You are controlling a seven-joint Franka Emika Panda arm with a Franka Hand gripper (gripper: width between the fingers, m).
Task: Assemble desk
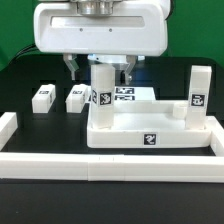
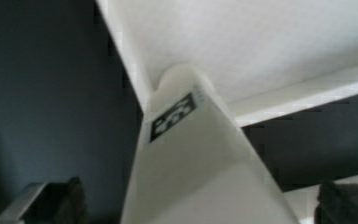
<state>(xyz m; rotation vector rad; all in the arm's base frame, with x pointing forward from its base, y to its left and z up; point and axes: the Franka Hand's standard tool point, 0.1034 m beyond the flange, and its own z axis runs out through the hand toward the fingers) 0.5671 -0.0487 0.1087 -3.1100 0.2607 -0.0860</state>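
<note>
your fingers [image 1: 70, 67] are standing wide open, one on each side of the left leg [image 1: 102, 90], and you are gripping nothing. in the wrist view the dark fingers [image 2: 48, 200] are showing at the two edges, with a strip of dark gap between each of them and the left leg [image 2: 194, 165], so neither is touching it. the tag on that leg is facing the wrist camera.

the left leg is standing upright on the tabletop [image 1: 150, 132], at its corner on the exterior view's left; whether it is sitting fully in its socket you cannot tell. the right leg [image 1: 198, 90] is standing upright at the corner on the exterior view's right. the tabletop is lying flat on the table [image 1: 40, 128], its tagged front wall facing the exterior camera.

further to the exterior view's left, a loose leg [image 1: 75, 97] and a second loose leg [image 1: 42, 96] are lying on the table, near each other and apart from the tabletop. the marker board [image 1: 128, 95] is lying just behind the tabletop. the front rail [image 1: 100, 166] is running along in front of the tabletop, and the side rail [image 1: 8, 125] is sitting at the exterior view's left edge.
</note>
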